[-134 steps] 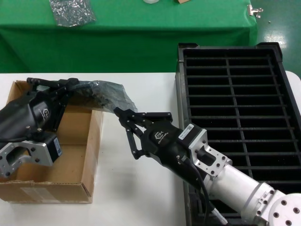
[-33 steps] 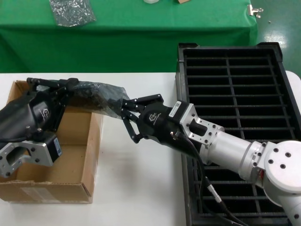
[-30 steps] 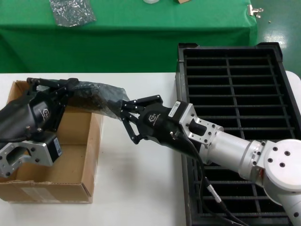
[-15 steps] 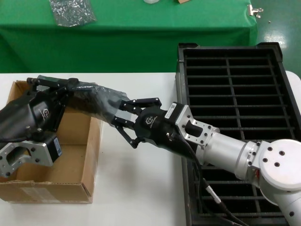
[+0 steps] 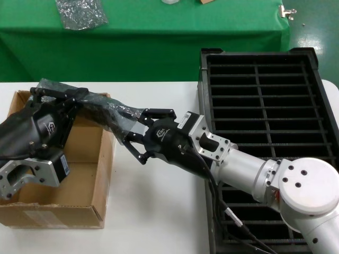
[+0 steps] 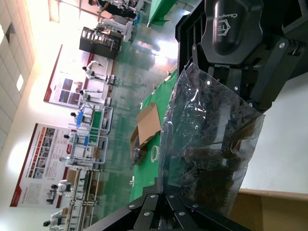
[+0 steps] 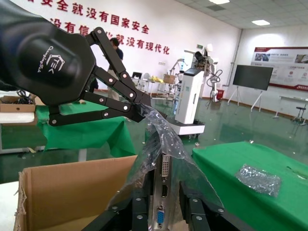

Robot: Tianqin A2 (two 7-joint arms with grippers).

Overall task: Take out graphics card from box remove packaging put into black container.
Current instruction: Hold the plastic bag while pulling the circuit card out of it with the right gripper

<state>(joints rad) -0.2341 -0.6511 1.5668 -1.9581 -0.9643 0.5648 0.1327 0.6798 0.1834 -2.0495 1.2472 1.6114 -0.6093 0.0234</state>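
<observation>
A white table (image 5: 159, 222) carries the box (image 5: 79, 180) at near left and the black container (image 5: 296, 106) on the right. Beyond it stands a green-covered table (image 5: 159, 32) with a small crumpled bag (image 5: 80, 12) on it. The wrist views show a hall with a glossy green floor and wall posters.

The left gripper (image 5: 55, 95), above the box's far edge, pinches the far end of the packaging (image 5: 108, 108). The right gripper (image 5: 132, 138), between box and container, is partly open around the bag's near end; the graphics card (image 7: 161, 192) shows inside it, between the fingers (image 7: 139, 211).

Half a second ago the right gripper sat slightly farther right; it has pushed left and the bag now bulges upward more.
</observation>
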